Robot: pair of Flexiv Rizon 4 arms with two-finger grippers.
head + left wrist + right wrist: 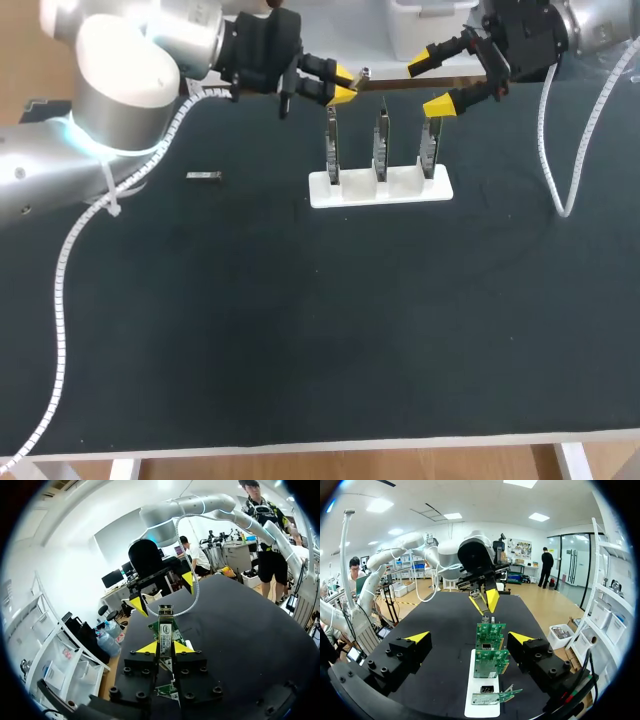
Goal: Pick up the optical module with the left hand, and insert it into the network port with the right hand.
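While the black table (pixel 300 330) spreads wide, the white rack (pixel 405 186) of three upright circuit boards (pixel 381 140) stands toward its twelve o'clock edge. The likely trouble is the mid-air handover above that rack. If the right gripper (pixel 437 77) closes off-centre, or the left gripper (pixel 343 84) lets go too soon, the small optical module (pixel 365 73) could tip or fall among the boards. A skewed regrasp would also spoil the line into the network port, which cannot be picked out with certainty.

The right gripper, at three o'clock of the left gripper, is spread wide and holds nothing. Its fingers stand clear of the module. The left gripper is clamped on the optical module, both yellow tips pressing its sides, and the module's metal nose points toward the right gripper. A small metal part (pixel 203 176) lies at nine o'clock of the rack, well apart from it.
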